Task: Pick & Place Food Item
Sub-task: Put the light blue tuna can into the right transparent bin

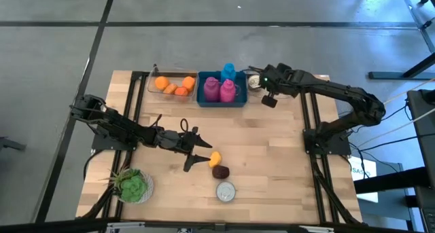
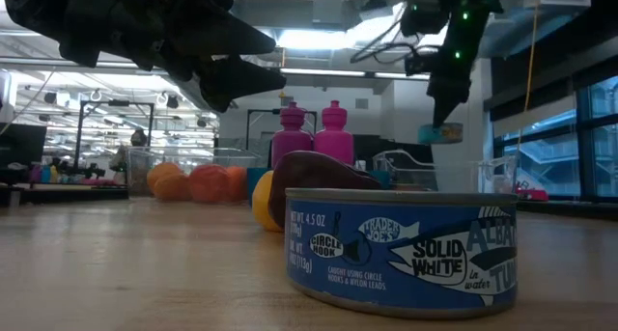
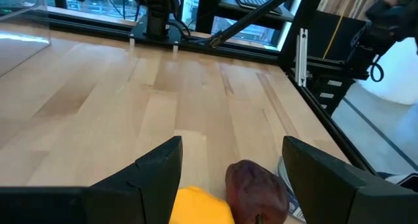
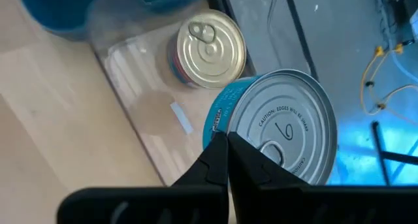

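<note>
1. The left gripper (image 1: 201,158) hangs over the middle of the table (image 1: 272,145), fingers spread wide and holding nothing. In the left wrist view its fingers (image 3: 160,168) stand on either side of the yellow food piece (image 3: 199,208) and the dark red one (image 3: 256,188).
2. In the high view the yellow piece (image 1: 215,157) lies just past the fingertips; the dark red piece (image 1: 220,171) sits just beside it, toward the front edge. The pictures do not settle whether the two touch.
3. A tuna can (image 1: 225,191) stands near the front edge, just beyond the dark red piece. A green plant (image 1: 131,185) sits at the front left corner.
4. The right gripper (image 1: 262,79) is at the far edge, fingers shut on a can, holding it over a clear tray (image 4: 130,61) that holds one other can.
5. Along the far edge sit a clear bin of oranges (image 1: 174,85) and a blue bin (image 1: 221,99) with pink bottles (image 1: 219,89).
6. The widest bare wood lies between the far bins and the left gripper, and across the right half of the table.
</note>
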